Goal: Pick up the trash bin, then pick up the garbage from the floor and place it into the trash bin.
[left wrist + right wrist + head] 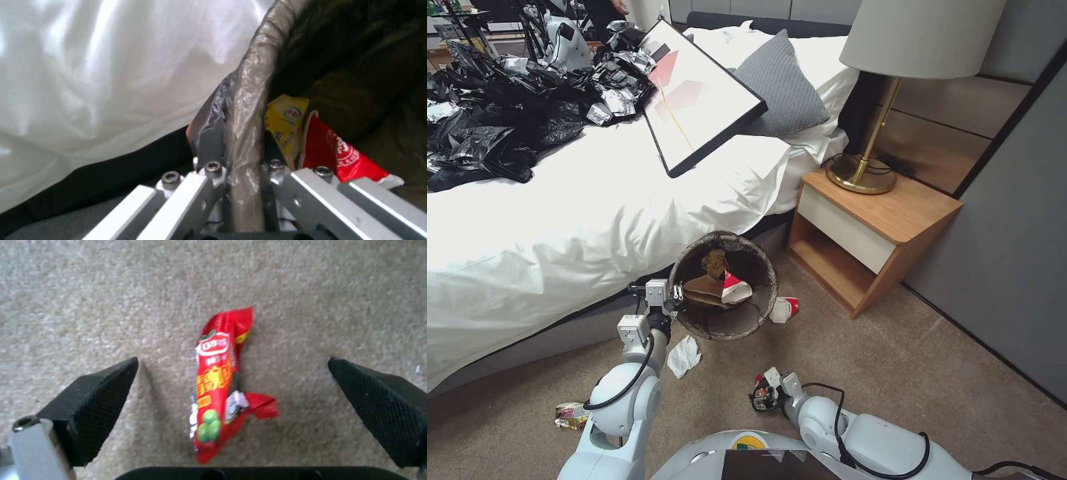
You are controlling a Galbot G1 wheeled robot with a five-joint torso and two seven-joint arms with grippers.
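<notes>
My left gripper (pixel 675 293) is shut on the bag-lined rim of the trash bin (pixel 724 331), holding it beside the bed. In the left wrist view its fingers (pixel 212 146) pinch the rim (pixel 249 110) from both sides. Inside the bin lie a yellow wrapper (pixel 285 123), a red-and-white wrapper (pixel 342 153) and brown paper (pixel 704 289). My right gripper (pixel 758 397) hangs open low over the carpet. A red snack wrapper (pixel 220 386) lies on the floor between its fingertips (pixel 100 400). More garbage lies on the floor: a white tissue (pixel 683 355), a red-and-white wrapper (pixel 784 309) and a foil wrapper (pixel 571 415).
The bed (pixel 560 227) with white sheets runs along the left, with a heap of black bags (pixel 500 113), a framed picture (pixel 700 93) and a grey pillow (pixel 780 83) on it. A wooden nightstand (pixel 874 233) with a brass lamp (pixel 867 160) stands right of the bin. Open carpet lies at the right.
</notes>
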